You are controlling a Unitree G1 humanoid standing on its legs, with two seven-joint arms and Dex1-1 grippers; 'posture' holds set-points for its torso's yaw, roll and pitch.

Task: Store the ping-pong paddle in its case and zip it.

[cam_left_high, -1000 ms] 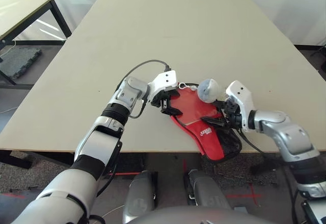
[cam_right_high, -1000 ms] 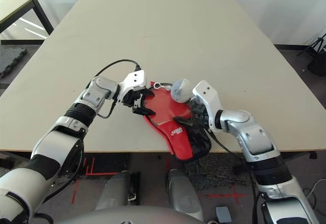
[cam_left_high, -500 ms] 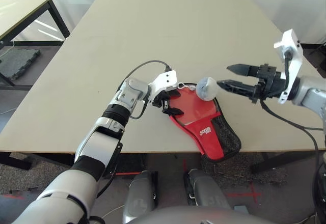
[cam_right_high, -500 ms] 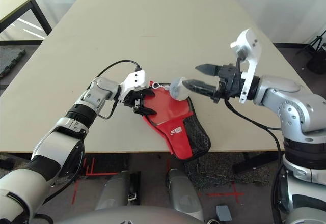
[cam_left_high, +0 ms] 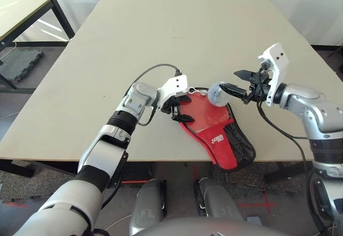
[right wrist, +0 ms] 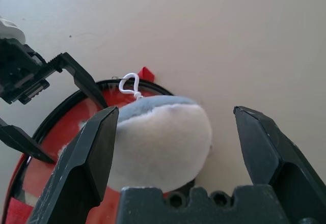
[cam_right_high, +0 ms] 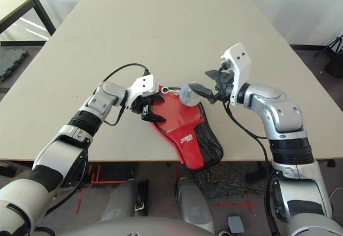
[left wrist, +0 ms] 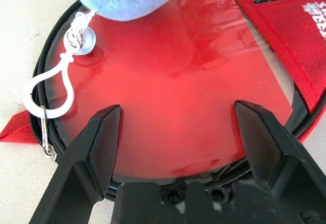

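Note:
The case point(cam_left_high: 211, 122) lies red side up at the table's front edge, its black mesh pocket point(cam_left_high: 238, 145) hanging over the edge. Red shows behind its clear window point(left wrist: 178, 96); that is the ping-pong paddle's face. My left gripper point(cam_left_high: 179, 111) is open, its fingers point(left wrist: 97, 142) straddling the rim of the case's round end. My right gripper point(cam_left_high: 229, 80) is open and hovers just right of a bluish plush round pouch point(cam_left_high: 217, 94) that rests on the case's far rim, tied by a white cord point(left wrist: 48, 96).
The beige table point(cam_left_high: 177, 37) stretches away bare behind the case. A second table point(cam_left_high: 21, 10) stands at the far left, with a dark mat point(cam_left_high: 19, 64) on the floor beside it.
My right gripper left the case's mesh end, swung up and to the right, and has since drawn back toward the plush pouch. The left gripper has stayed at the case's rim.

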